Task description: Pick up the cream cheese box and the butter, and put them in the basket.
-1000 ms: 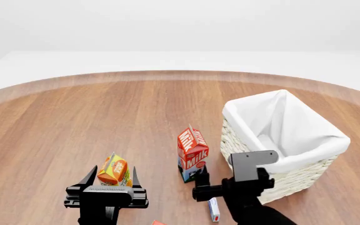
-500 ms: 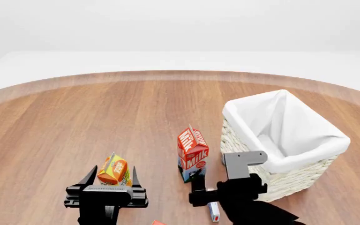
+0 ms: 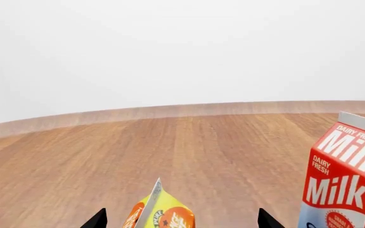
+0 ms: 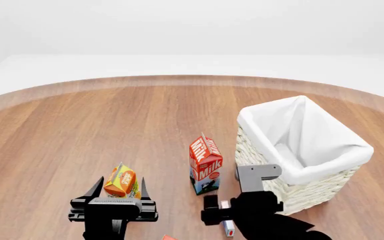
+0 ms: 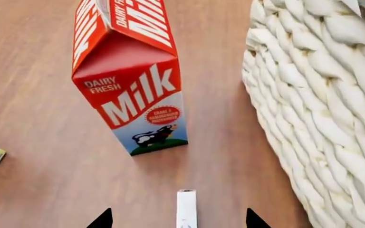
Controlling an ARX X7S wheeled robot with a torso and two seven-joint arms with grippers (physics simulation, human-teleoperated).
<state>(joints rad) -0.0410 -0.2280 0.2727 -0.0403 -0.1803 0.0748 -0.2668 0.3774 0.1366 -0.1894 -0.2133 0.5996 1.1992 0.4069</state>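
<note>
The cream cheese box [image 5: 186, 209] is a thin white box lying on the wooden table, seen narrow side on. It lies between the spread fingertips of my right gripper [image 5: 177, 223], which is open just above it. In the head view the right gripper [image 4: 220, 215] covers part of the box [image 4: 228, 228]. The white wicker basket [image 4: 325, 187] stands to the right, its wall [image 5: 309, 95] close by. My left gripper [image 4: 118, 192] is open around the top of the orange juice carton [image 3: 162, 213]. Only a red corner [image 4: 168, 238] at the lower edge may be the butter.
A red-and-white milk carton [image 4: 205, 164] stands upright between the juice carton [image 4: 121, 181] and the basket, just beyond the cream cheese box. In the right wrist view the milk carton [image 5: 129, 71] is straight ahead. Bare wooden tabletop [image 4: 112, 120] stretches beyond.
My right arm has come down and back toward the table's near edge, over the cream cheese box. The left arm and the cartons have not moved.
</note>
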